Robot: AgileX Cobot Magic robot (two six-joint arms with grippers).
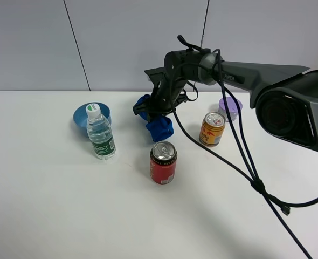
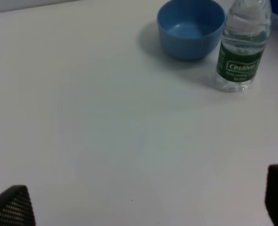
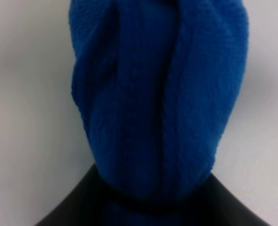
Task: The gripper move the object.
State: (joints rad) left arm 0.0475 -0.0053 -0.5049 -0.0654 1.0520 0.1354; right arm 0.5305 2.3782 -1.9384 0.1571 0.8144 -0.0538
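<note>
Blue cloth (image 1: 160,128) hangs clamped in the right fingers (image 3: 68,214) low over the table (image 1: 51,205); left fingers (image 2: 12,209) spread apart; water bottle (image 1: 101,137) left, red can (image 1: 163,162) just ahead; a higher, firm carry should clear both.

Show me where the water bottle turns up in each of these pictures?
Exterior high: the water bottle stands left of centre, just in front of the blue bowl.
Left wrist: the same bottle stands beside the bowl.
Right wrist: not in it; a blue cloth fills most of the picture.
Shared landmark: the blue bowl, seen in the exterior and left wrist views.
</note>
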